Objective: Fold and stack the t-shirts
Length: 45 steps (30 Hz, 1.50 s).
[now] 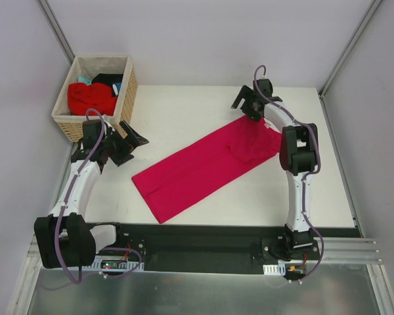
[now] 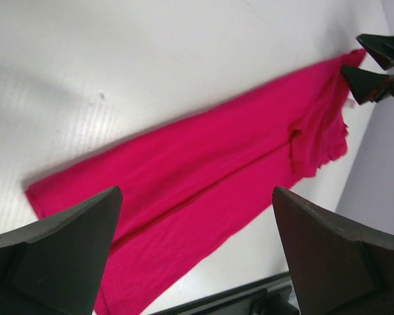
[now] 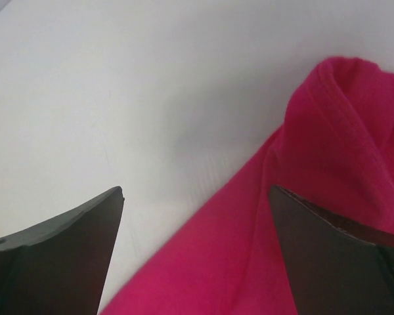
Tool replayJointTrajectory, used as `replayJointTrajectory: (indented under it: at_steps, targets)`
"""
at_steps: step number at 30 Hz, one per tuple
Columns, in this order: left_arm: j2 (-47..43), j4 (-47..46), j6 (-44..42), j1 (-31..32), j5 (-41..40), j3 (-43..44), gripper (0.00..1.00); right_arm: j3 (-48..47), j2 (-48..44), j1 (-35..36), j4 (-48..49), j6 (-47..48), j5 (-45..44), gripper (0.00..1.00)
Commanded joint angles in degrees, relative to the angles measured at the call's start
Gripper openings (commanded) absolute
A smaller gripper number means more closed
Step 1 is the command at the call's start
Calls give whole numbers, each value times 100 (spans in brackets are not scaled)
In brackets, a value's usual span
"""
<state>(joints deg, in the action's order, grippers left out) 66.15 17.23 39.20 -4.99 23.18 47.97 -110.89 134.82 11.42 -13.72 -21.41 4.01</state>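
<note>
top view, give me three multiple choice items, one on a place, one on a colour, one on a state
1. Where is the wicker basket?
A) far left, just beyond the left gripper
B) near right edge
C) dead centre

2. What colour is the t-shirt laid on the table?
A) teal
B) black
C) crimson-pink

3. How do the left gripper and the right gripper stand?
A) both shut on cloth
B) both open
C) left shut, right open

Answers:
1 A, the basket sits at the far left corner by the left arm's tip.
2 C, the long folded strip is crimson-pink.
3 B, both wrist views show fingers spread wide, clamping nothing.
</note>
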Motion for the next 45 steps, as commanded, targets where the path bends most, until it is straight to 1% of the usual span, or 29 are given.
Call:
replayJointTrajectory:
  at_steps: [1,2,3,4,5,6,7,8,12,15,18,21,29,39,41,45]
  targets:
    - [126,-641,-26,50,1353,414,99,714,-1848,9,-88,383,-330,96]
    - [205,-712,-61,129,1739,494,99,953,-2150,18,-79,418,-366,97]
    - [223,-721,-140,270,1856,573,99,1164,-2432,18,-70,479,-366,97]
    - [232,-713,-202,488,1987,713,99,1566,-2748,18,-70,515,-366,97]
    - [206,-721,-254,778,2067,749,99,1762,-3282,27,-105,515,-366,97]
    - [197,-713,-316,972,2216,784,99,1929,-3574,36,-149,515,-549,97]
    - [197,-713,-360,1322,2252,819,99,2305,-3829,44,-227,515,-568,97]
    - [144,-687,-186,1421,2218,759,99,2474,-4319,71,-272,489,-594,97]
    - [-207,-695,52,1633,1981,66,99,3353,-5342,316,-360,541,-779,97]
    - [-523,-678,201,1651,1901,-785,99,3732,-5851,475,-596,673,-937,97]
    - [-778,-678,465,1660,1848,-1384,99,4004,-6151,554,-720,726,-955,97]
    - [-1060,-625,554,1677,1752,-1789,99,4241,-6380,633,-729,752,-1016,96]
    - [-1201,-528,668,1721,1506,-2414,99,4427,-6609,721,-826,752,-1069,96]
    - [-1052,-519,677,1861,1260,-2705,99,4524,-6636,730,-887,726,-1087,96]
    - [-999,-511,668,1993,1137,-2740,99,4567,-6671,730,-878,726,-1095,97]
    - [-622,-511,668,2318,803,-2749,99,4638,-6724,730,-870,735,-1122,97]
